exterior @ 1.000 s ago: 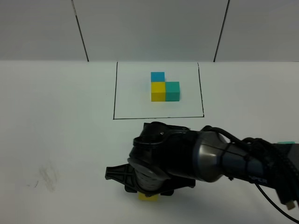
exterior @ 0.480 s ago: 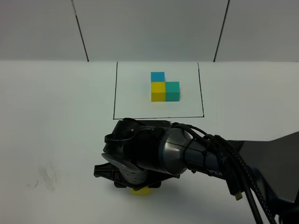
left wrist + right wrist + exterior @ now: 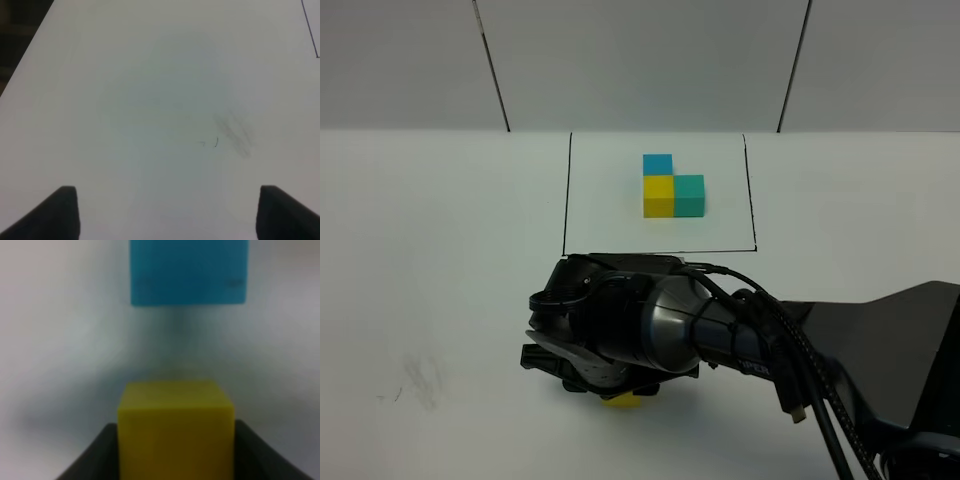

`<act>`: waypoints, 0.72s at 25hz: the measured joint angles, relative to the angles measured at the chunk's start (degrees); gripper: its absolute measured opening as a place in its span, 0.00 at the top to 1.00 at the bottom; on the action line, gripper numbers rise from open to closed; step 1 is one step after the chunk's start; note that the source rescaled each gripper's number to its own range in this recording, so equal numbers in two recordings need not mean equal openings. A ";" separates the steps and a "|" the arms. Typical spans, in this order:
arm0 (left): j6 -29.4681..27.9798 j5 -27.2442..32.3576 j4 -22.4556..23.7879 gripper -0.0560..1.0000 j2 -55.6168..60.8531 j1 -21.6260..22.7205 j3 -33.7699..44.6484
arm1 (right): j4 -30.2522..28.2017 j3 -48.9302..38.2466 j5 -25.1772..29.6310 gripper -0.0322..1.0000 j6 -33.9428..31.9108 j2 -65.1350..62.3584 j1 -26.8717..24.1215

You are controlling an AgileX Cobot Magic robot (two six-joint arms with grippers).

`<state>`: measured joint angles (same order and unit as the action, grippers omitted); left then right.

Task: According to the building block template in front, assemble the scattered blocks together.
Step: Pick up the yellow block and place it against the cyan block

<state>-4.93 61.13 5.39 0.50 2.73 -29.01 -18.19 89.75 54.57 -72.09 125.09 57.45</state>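
Right arm (image 3: 720,335) reaches across the middle of the white worktop (image 3: 440,250), low and near the front edge. Right pincer (image 3: 176,455) is narrow, clamped on the loose yellow block (image 3: 176,415): a dark finger presses each side of it. From the high view only a sliver of that yellow block (image 3: 622,401) pokes out under the wrist. Can't tell if it sits on the worktop or is just off it.

The loose blue block (image 3: 189,271) lies straight ahead of the yellow one in the wrist view, apart from it, not touching. It is hidden under the arm from above.

The template (image 3: 673,188) sits further back inside the black frame (image 3: 565,195), blue behind yellow, teal beside yellow, all joined.

Left pincer (image 3: 167,212) is wide, with nothing between its tips, over bare worktop near a grey smudge (image 3: 235,132).
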 joint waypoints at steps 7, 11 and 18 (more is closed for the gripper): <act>0.00 0.00 0.00 0.40 0.00 0.00 0.00 | -1.45 0.00 -0.02 0.76 -0.82 0.05 0.00; 0.00 0.00 0.00 0.40 0.00 0.00 0.00 | -2.39 0.00 -0.99 0.76 -0.93 0.05 0.00; 0.00 0.00 0.00 0.40 0.00 0.00 0.00 | -3.03 0.00 -2.56 0.76 -0.93 0.05 -0.31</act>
<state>-4.93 61.13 5.39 0.50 2.73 -29.01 -21.22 89.75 52.01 -73.01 125.14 57.14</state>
